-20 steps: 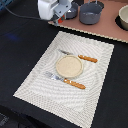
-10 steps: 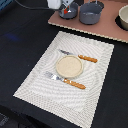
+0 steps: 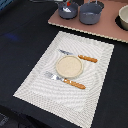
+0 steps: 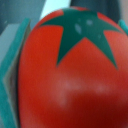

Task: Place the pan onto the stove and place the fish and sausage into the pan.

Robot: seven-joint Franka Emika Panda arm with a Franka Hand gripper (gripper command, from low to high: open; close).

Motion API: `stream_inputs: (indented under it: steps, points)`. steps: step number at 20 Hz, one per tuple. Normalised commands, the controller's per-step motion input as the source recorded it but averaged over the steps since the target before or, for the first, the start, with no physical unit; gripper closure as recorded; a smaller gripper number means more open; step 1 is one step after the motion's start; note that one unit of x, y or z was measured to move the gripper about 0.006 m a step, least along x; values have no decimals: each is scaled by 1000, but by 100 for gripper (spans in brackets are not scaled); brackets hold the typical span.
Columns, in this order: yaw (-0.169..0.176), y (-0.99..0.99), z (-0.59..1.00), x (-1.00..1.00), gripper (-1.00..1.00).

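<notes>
Lying across the dark worktop (image 3: 20, 45), exterior view: one pale striped placemat (image 3: 35, 82), carrying a round cream plate (image 3: 69, 66). A knife (image 3: 80, 57) with an orange handle lay beside the plate on its far side; a fork (image 3: 66, 80) with an orange handle lay beside it on the near side. No brand, label or readable writing showed on any item.

Stove (image 3: 102, 27): pinkish-brown board along the far edge of the worktop. On it stood the pan (image 3: 68, 10), small, round and blue-grey, with something small and red at its far rim, too small to make out. Just to the exterior view's right of the pan stood a larger grey pot (image 3: 91, 13). A pale bowl (image 3: 123, 16) sat at the stove's end on the exterior view's right. The arm and tool were not visible in this view.

Wrist view: the tomato (image 4: 70, 75), bright red and rounded with a dark green star-shaped top, filled nearly the whole picture, blurred by closeness. Teal tool fingers (image 4: 17, 47) pressed against both of its flanks; the tool (image 4: 75, 70) was clamped on the tomato. The fish appeared in neither view.
</notes>
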Motion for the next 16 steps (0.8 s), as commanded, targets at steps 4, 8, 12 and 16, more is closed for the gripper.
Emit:
stream_inputs:
  steps: [4, 8, 12, 16]
  points:
    - [-3, 178, -42, -3, -100]
    - [-1, 261, 396, 75, -100]
    - [-40, 187, 556, 51, -100]
    - [-89, 271, 926, 27, -100]
